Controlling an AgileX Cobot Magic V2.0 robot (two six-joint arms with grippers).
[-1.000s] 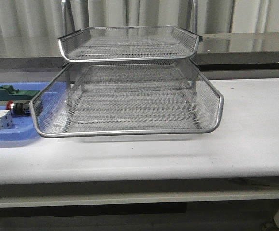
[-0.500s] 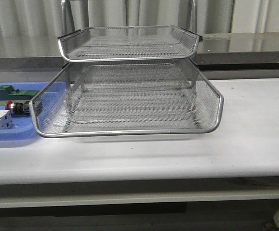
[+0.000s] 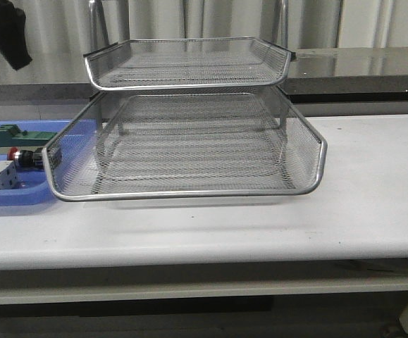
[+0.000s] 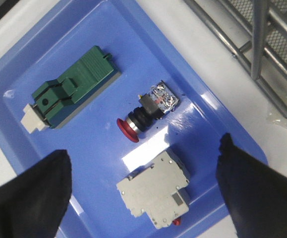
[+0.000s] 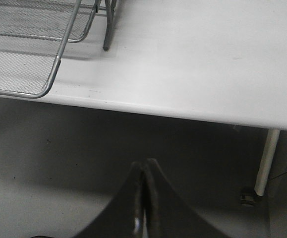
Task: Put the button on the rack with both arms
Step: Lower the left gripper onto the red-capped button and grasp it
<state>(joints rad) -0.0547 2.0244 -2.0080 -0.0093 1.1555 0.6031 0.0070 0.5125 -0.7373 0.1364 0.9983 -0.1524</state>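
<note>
Since a second ago, the left arm (image 3: pixel 3 32) has entered at upper left. Its gripper (image 4: pixel 143 198) is spread above the blue tray (image 4: pixel 29 163), where the button (image 4: pixel 145 111), green block (image 4: pixel 74 87) and white component (image 4: pixel 155 191) lie. The right gripper (image 5: pixel 142 198) is pressed together; the rack (image 3: pixel 189 141) holds nothing.

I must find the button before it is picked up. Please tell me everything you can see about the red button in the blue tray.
The button is small, with a round red mushroom head, a black cylindrical body and a rear block that looks clear and metallic from above. It lies on its side on the floor of the blue tray, between the green block and the white boxy component, touching neither. The left tool hangs open above it, not touching it.
</note>
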